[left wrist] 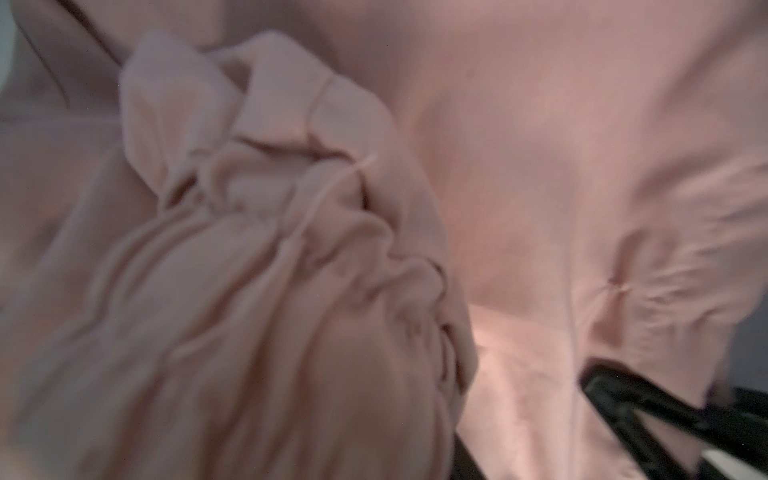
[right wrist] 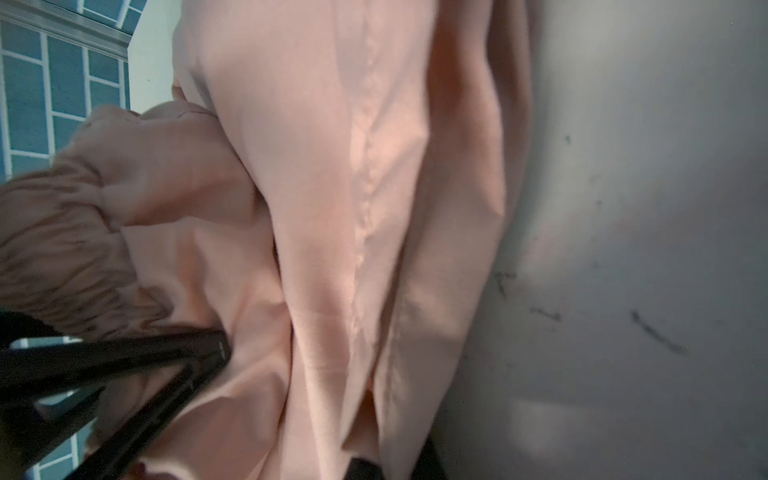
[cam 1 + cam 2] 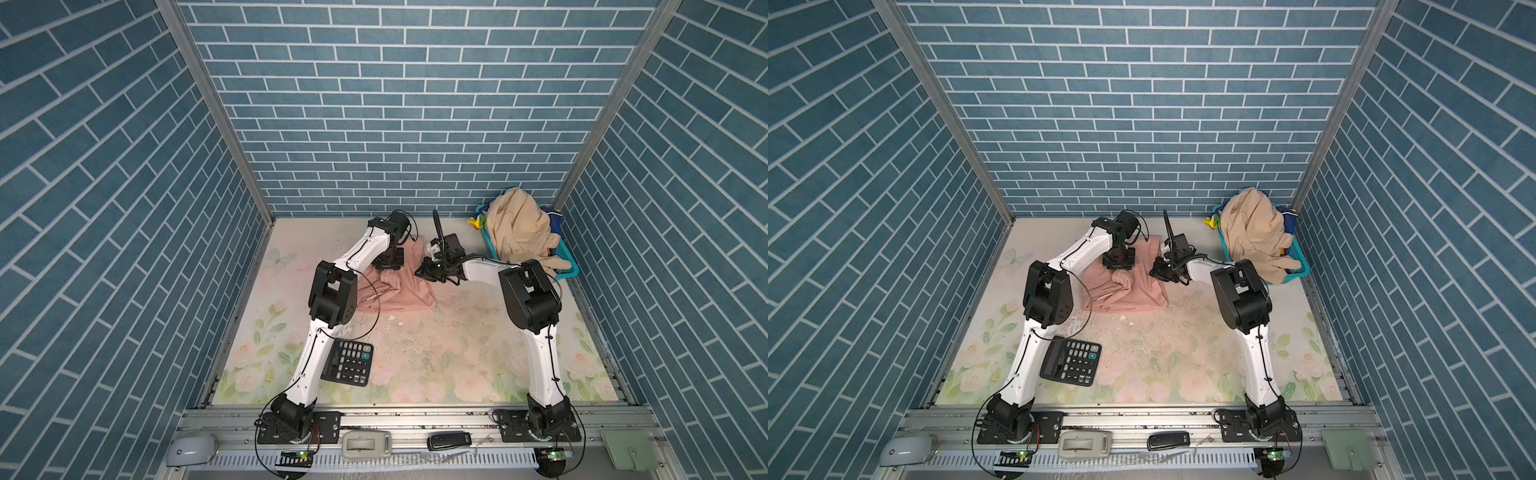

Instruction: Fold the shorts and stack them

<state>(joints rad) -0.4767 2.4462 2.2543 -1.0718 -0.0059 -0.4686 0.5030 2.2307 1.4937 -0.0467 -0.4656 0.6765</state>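
The salmon-pink shorts lie rumpled on the table at the back, left of centre, with the gathered waistband bunched up. My left gripper points down onto their far part; cloth hides its jaws. My right gripper is at their right edge, and a fold of the pink cloth runs down between its dark fingertips. The beige shorts are heaped in the basket. Bits of the rainbow-striped shorts peek out beside them.
The teal mesh basket stands in the back right corner. A black calculator lies at the front left beside my left arm. White crumbs lie near the shorts. Brick-patterned walls close three sides.
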